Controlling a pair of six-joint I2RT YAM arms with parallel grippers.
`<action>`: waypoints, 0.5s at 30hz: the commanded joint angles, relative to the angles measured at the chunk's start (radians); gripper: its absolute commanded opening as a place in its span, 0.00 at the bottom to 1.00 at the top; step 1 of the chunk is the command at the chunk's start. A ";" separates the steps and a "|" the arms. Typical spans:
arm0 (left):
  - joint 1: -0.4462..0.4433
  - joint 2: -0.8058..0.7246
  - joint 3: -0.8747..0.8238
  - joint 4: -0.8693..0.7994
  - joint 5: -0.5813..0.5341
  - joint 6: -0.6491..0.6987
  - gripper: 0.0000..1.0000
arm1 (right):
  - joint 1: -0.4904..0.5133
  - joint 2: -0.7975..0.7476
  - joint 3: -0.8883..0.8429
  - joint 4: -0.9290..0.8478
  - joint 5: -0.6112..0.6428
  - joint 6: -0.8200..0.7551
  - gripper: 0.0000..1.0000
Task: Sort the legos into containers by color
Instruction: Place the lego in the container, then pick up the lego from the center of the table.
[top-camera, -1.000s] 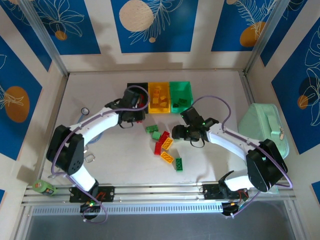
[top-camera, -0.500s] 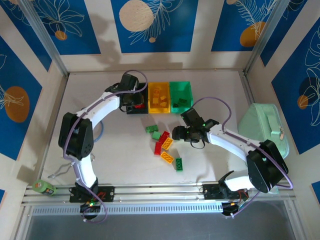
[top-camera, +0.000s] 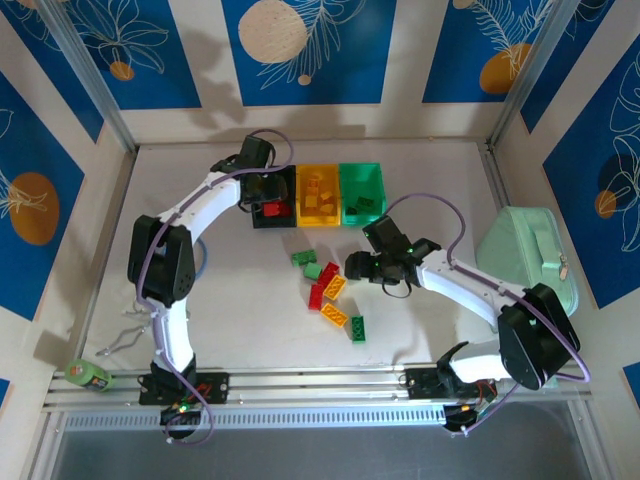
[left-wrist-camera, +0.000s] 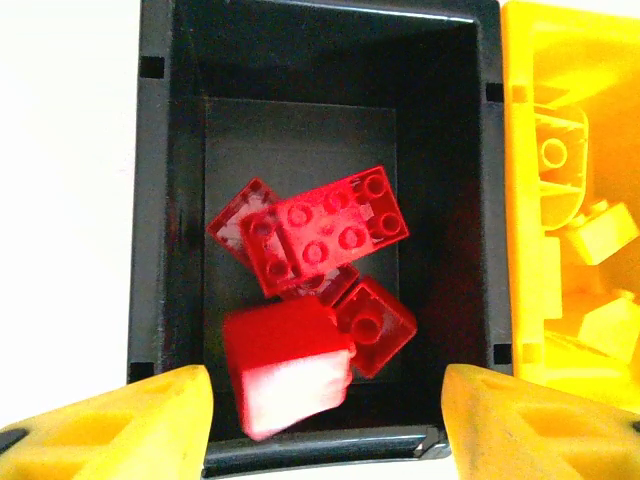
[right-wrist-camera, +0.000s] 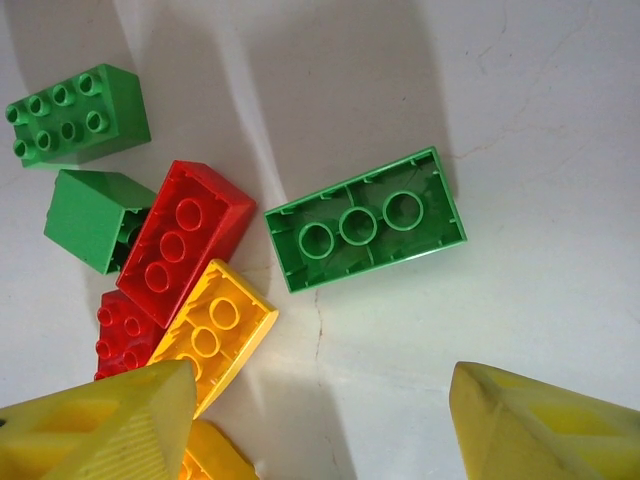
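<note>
Legos (top-camera: 333, 288) lie in a loose red, yellow and green cluster on the tabletop (top-camera: 440, 190) in front of the bins (top-camera: 340, 195). Beside them is the right claw (right-wrist-camera: 322, 385), its jaws wide apart and gripping nothing, near an upturned green brick (right-wrist-camera: 365, 220). Several red bricks (left-wrist-camera: 330, 230) sit in the black bin (left-wrist-camera: 150, 200) next to the yellow bin (left-wrist-camera: 520, 200), and the left claw (left-wrist-camera: 325, 395) hangs over it with jaws parted, a blurred red brick (left-wrist-camera: 290, 365) loose between them and touching neither finger.
</note>
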 joint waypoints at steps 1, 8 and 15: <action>0.007 -0.046 -0.015 -0.011 -0.024 0.019 0.64 | 0.029 -0.020 0.039 -0.057 0.021 -0.004 0.69; 0.006 -0.175 -0.164 0.062 -0.020 0.010 0.65 | 0.080 0.001 0.072 -0.080 0.046 0.000 0.69; 0.006 -0.317 -0.352 0.142 -0.006 -0.002 0.65 | 0.163 0.054 0.128 -0.119 0.087 0.009 0.68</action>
